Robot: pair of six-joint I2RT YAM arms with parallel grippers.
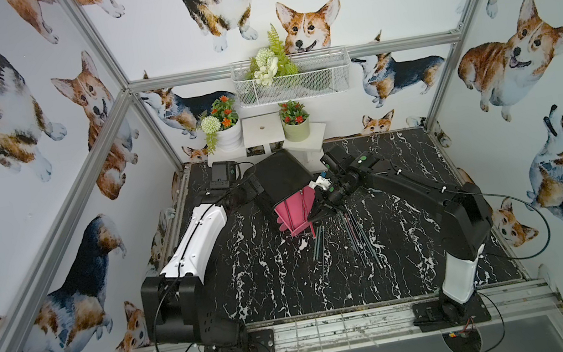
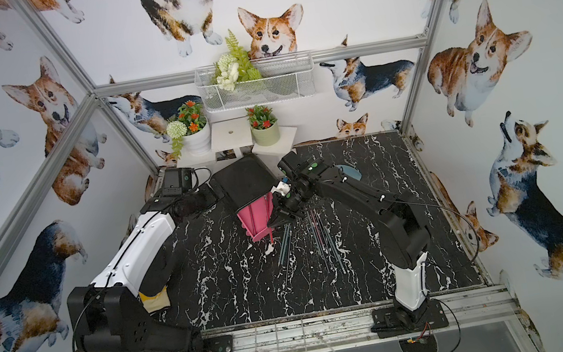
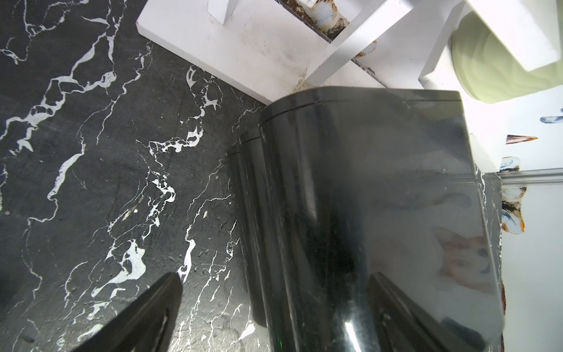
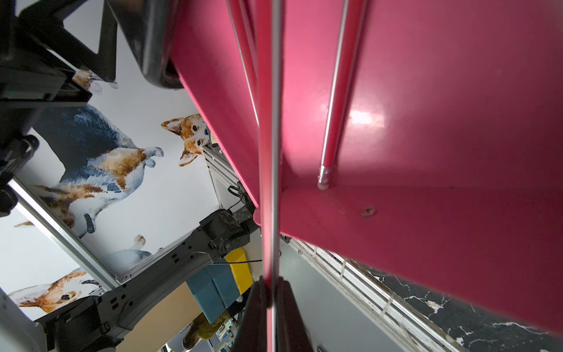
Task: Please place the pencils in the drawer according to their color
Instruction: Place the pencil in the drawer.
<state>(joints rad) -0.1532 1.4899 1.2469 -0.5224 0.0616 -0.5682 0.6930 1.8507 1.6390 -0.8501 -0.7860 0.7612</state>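
The drawer [image 1: 281, 175] [image 2: 241, 182] is a black chest at the back middle, with its top pink tray [image 1: 294, 209] [image 2: 257, 214] pulled out toward the front. Thin pinkish-red pencils [image 4: 335, 106] lie in that tray [image 4: 426, 152]. My right gripper [image 1: 316, 219] [image 2: 275, 222] [image 4: 269, 282] is shut on one pinkish-red pencil [image 4: 269, 198] at the tray's front right corner. Several teal, dark and red pencils [image 1: 355, 234] [image 2: 322, 238] lie on the table to its right. My left gripper [image 3: 274, 279] stands open against the chest's left side [image 3: 365, 183], one finger [image 3: 164, 298] over bare table.
A white stepped stand [image 1: 262, 131] with two flower pots backs onto the chest. A wire basket [image 1: 290, 78] hangs on the rear wall. A blue dustpan [image 2: 350, 172] lies behind the right arm. A yellow cloth [image 2: 155, 299] sits under the left arm.
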